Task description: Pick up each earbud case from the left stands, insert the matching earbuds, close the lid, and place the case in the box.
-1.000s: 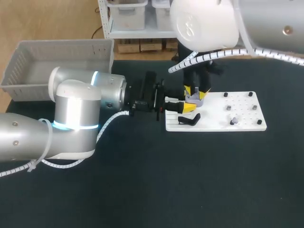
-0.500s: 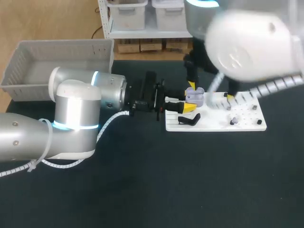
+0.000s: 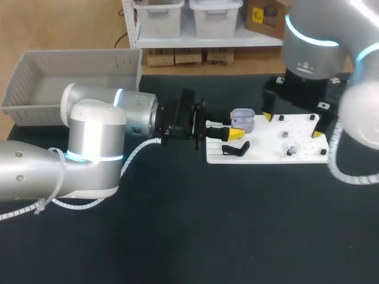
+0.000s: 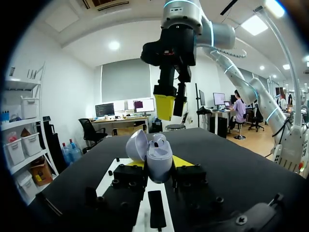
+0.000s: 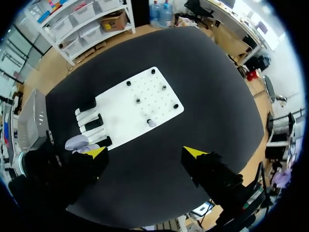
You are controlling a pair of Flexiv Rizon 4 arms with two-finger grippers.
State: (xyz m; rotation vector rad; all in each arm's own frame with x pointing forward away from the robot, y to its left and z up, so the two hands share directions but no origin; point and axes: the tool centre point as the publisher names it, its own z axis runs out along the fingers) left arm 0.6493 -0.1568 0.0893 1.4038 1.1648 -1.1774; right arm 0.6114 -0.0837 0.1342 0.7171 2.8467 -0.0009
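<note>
My left gripper (image 3: 232, 134) lies level over the left end of the white board (image 3: 269, 155), shut on a lavender earbud case (image 3: 243, 120) whose lid stands open. In the left wrist view the case (image 4: 158, 157) sits upright between the yellow-tipped fingers (image 4: 182, 161), with an earbud showing inside it. My right gripper (image 3: 293, 125) hangs high above the board, open wide and holding nothing. One lavender earbud (image 3: 290, 151) stands on a peg near the board's right end. From the right wrist view, the right gripper (image 5: 146, 153) looks down on the board (image 5: 123, 113), the earbud (image 5: 151, 123) and the case (image 5: 77, 143).
Black stands (image 3: 235, 149) line the board's left end, near my left fingers. Small black pegs (image 3: 313, 117) dot the board's right half. A grey basket (image 3: 35, 100) sits at the table's far left corner.
My right gripper opened at the case, then swung right over the board. The left arm and the case have kept still.
</note>
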